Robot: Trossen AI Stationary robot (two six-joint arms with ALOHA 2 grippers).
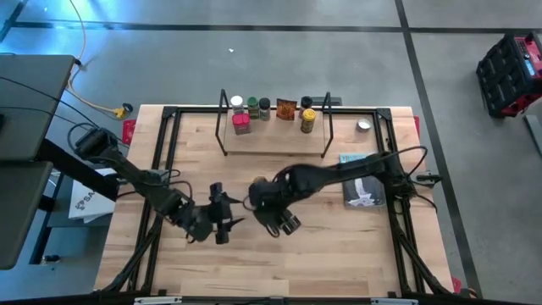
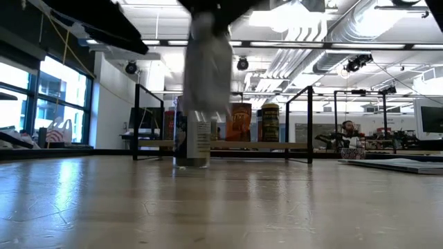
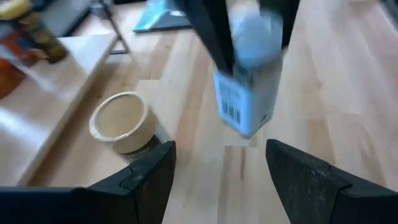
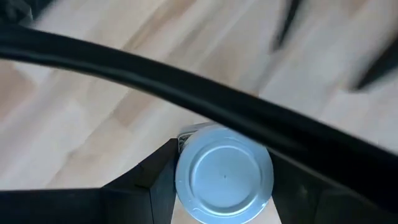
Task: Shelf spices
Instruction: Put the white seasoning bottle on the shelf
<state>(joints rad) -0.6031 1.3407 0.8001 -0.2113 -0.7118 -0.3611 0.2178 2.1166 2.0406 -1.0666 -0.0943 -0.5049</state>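
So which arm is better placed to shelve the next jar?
Right. Its gripper is already clamped on the white jar, lifted off the table in front of the shelf. The left gripper is open and holds nothing.

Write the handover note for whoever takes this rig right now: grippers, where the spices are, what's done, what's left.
Right gripper: shut on a white-lidded jar over mid-table, in front of the shelf.
Left gripper: open, empty, well above the table beside the right one, facing that jar.
Done: about six spices stand along the shelf's back edge.
Left: shelve the held jar. A tan-lidded jar also stands on the tabletop beside the shelf; it probably goes up next.
Not spices: silver tin and book, on the table's right.
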